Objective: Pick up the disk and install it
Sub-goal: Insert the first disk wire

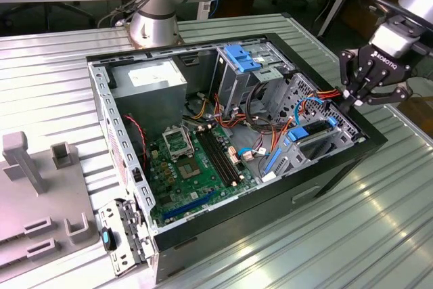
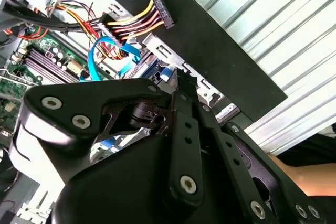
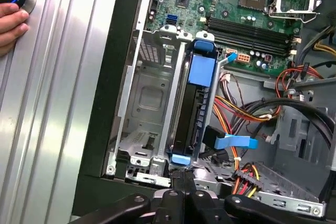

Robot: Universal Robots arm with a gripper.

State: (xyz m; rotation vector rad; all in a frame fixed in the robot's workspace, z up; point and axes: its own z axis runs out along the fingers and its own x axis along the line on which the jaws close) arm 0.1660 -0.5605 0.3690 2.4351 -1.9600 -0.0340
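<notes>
Disk (image 3: 189,108) was dark grey with a bright blue frame. Gripper (image 1: 355,99) black. Motherboard (image 1: 193,174) green. Case (image 1: 318,175) black. Table (image 1: 338,235) ribbed silver. Cables (image 2: 131,24) yellow, red and orange.

Watching the disk (image 3: 185,114) sitting on edge inside the metal drive cage (image 3: 149,98), dark slab showing between bright blue carrier rails, blue end tabs capping both ends, lying lengthwise.

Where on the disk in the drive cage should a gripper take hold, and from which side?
Probably on the blue carrier frame along the disk's exposed edge, coming in through the case's open side. In the first wrist view the disk stands on edge between metal cage walls, so its broad faces look blocked.
</notes>
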